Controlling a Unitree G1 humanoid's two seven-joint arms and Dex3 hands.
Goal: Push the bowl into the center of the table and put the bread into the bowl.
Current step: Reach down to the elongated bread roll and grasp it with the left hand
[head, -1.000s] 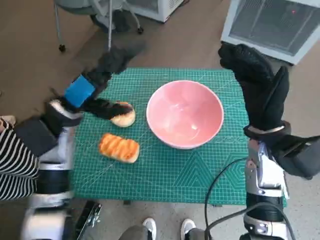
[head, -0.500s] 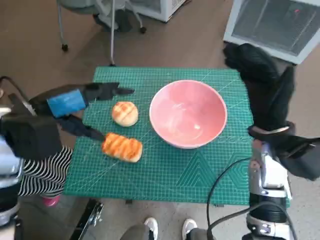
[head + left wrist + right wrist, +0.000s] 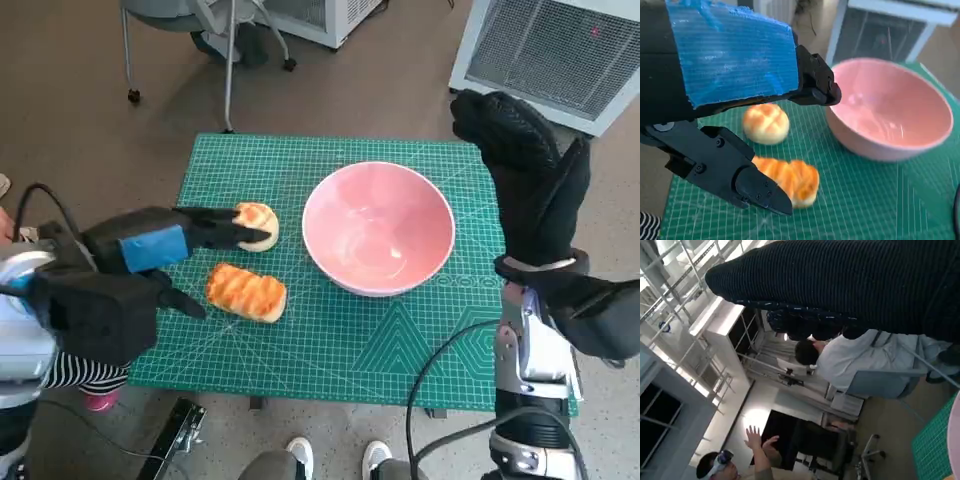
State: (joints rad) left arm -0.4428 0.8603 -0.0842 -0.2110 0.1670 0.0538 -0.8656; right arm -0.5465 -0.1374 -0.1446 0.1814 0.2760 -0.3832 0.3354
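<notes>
Left hand [image 3: 150, 262] fingers [image 3: 760, 187] spread apart, grasping nothing, low over the desk's [image 3: 330, 350] left edge. Long bread [image 3: 245, 292] lies just beside them; round bun [image 3: 256, 226] beyond, under the upper fingertip. Pink bowl [image 3: 378, 228] sits around mid-desk, empty. Right hand [image 3: 530, 185] raised past the right edge, fingers extended, holding nothing.

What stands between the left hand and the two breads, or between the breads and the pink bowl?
Nothing visible does. The left hand hovers open beside the round bread and the striped bread; only bare green mat separates them from the bowl.
</notes>
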